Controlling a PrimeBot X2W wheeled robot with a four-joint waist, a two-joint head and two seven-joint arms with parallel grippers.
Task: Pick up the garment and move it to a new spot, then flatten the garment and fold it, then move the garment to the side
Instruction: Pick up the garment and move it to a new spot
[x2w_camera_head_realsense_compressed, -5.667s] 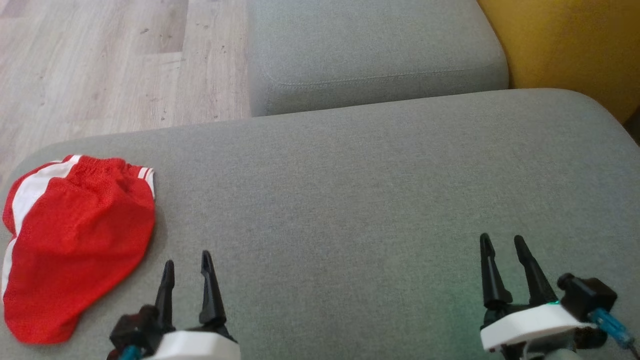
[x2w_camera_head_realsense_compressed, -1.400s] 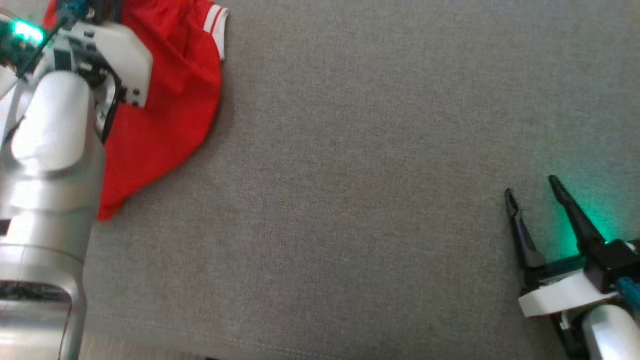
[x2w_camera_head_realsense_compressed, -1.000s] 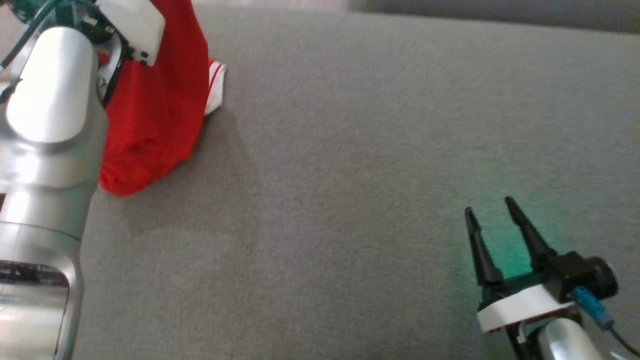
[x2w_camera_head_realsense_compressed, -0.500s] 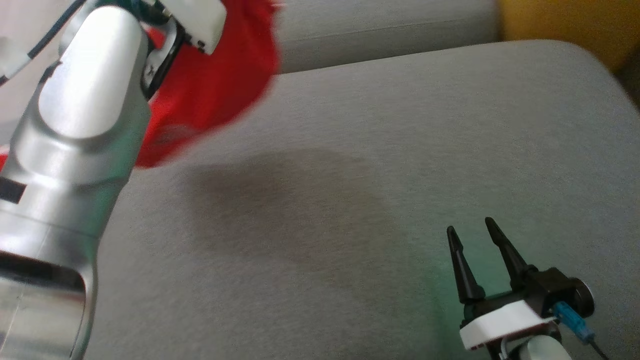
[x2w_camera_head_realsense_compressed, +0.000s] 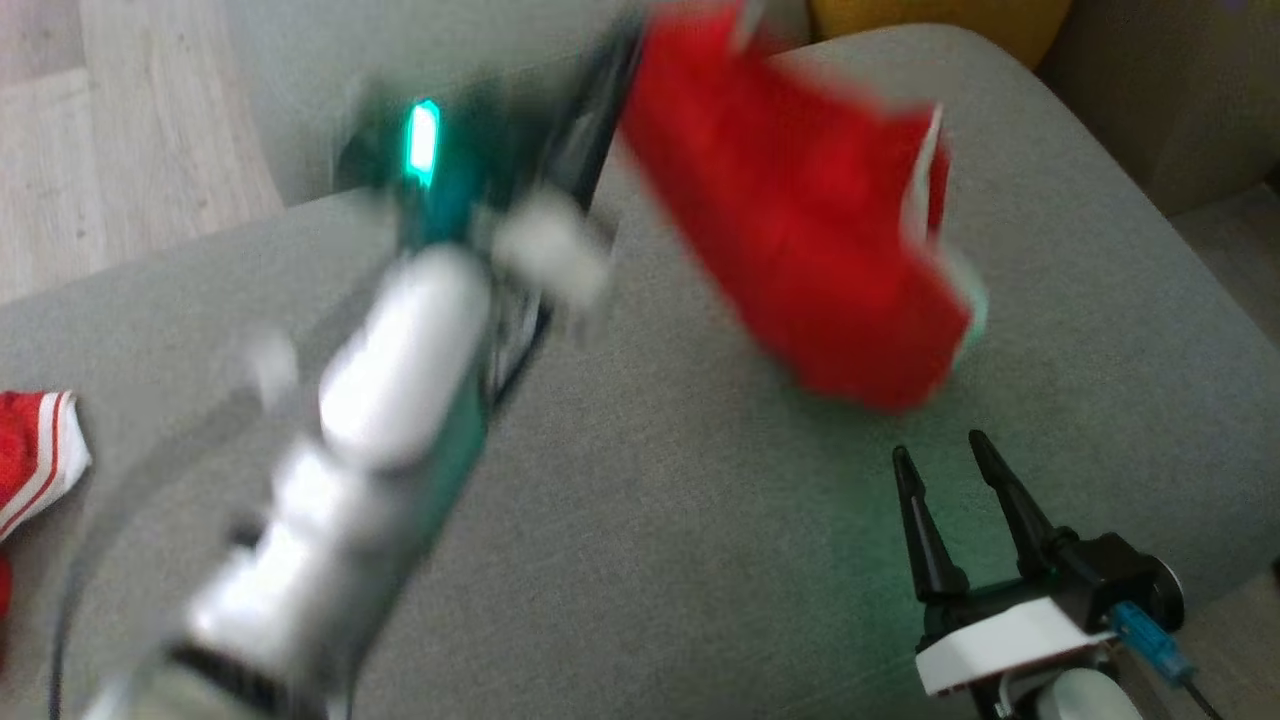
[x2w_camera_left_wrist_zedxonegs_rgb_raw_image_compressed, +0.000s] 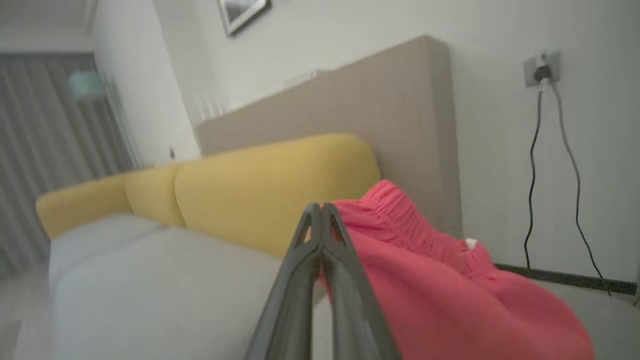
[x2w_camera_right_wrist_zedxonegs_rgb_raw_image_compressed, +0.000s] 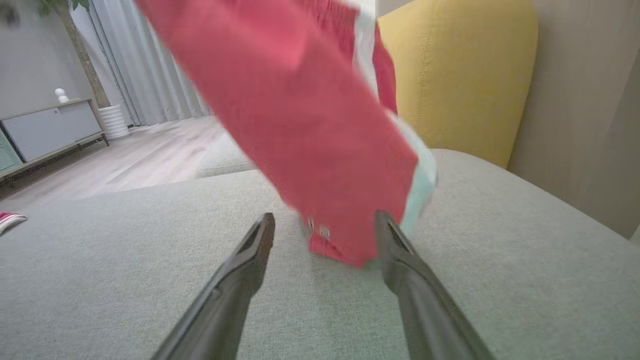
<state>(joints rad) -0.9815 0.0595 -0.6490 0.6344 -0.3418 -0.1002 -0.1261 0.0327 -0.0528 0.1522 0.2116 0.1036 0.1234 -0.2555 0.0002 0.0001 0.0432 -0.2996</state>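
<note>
One pair of red shorts (x2w_camera_head_realsense_compressed: 800, 250) hangs pinched in the left gripper (x2w_camera_left_wrist_zedxonegs_rgb_raw_image_compressed: 320, 215) above the sofa cushion (x2w_camera_head_realsense_compressed: 650, 520), upper right of frame; the right gripper (x2w_camera_head_realsense_compressed: 940, 447) stands spread, empty. Relocation step, seemingly; next: lower shorts onto cushion, release.

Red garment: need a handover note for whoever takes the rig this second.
Left gripper: shut on the red garment near its elastic waistband. The cloth hangs over the grey cushion and is blurred.
Right gripper: open and empty, low over the cushion, with the garment's lower end just ahead of it.
Another red-and-white cloth lies at the cushion's left edge.
Done: pickup.
Left: set down at a new spot, flatten, fold, move aside.
</note>
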